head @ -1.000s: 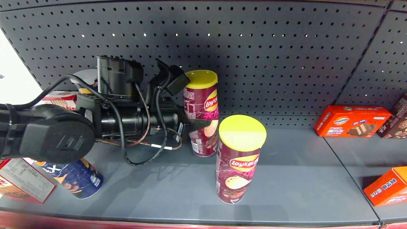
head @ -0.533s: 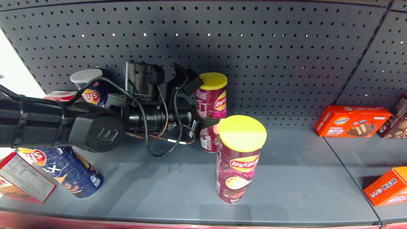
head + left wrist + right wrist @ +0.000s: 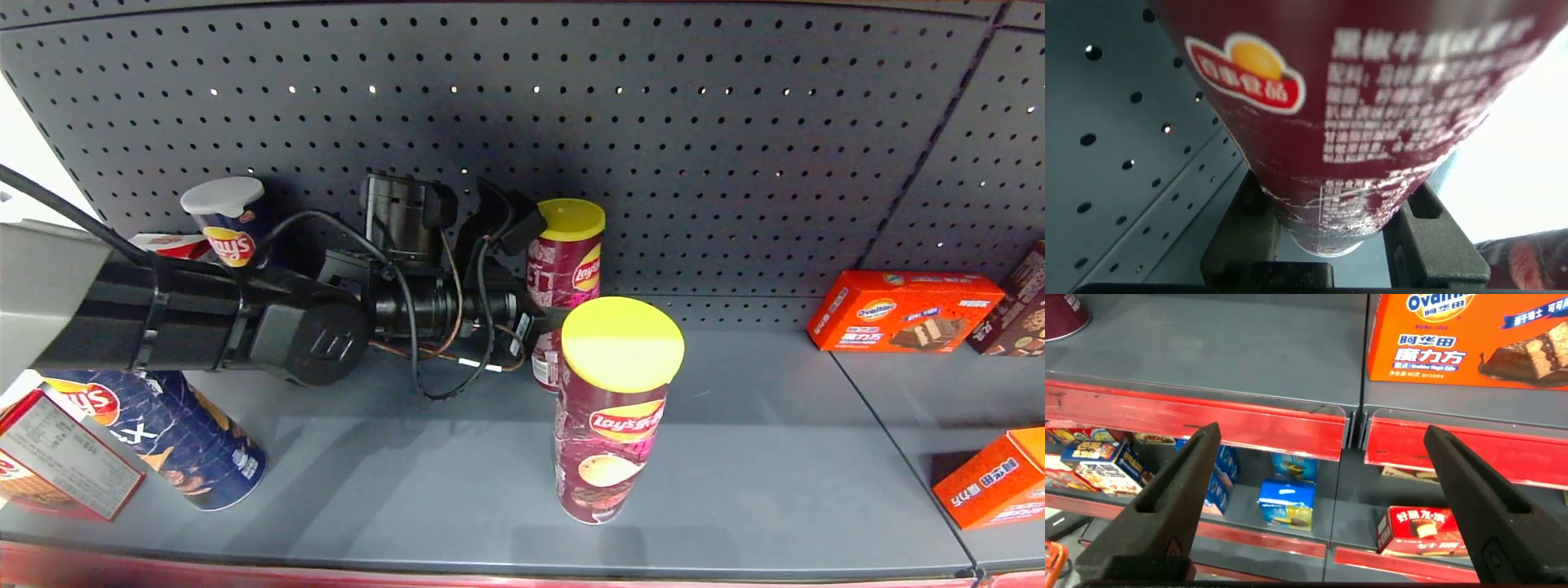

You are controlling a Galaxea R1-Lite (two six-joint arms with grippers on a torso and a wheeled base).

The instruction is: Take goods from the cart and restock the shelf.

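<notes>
Two maroon cans point(image 3: 608, 425) point(image 3: 571, 261); left end effector point(image 3: 549, 314) clamps one (right end effector point(image 3: 1321, 433) gapes).

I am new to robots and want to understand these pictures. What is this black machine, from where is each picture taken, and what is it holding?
This is a two-armed robot restocking a shop shelf. The wide picture comes from a camera on its head, looking down at the grey shelf. The other two come from cameras on its wrists. The black arm ends in the left end effector, a two-fingered clamp, shut on a maroon chip can held upright near the back wall; the left wrist picture shows that can close up. A second maroon can stands in front, blue cans to the left, orange boxes to the right. The right end effector is open and empty, facing other shelves.
</notes>
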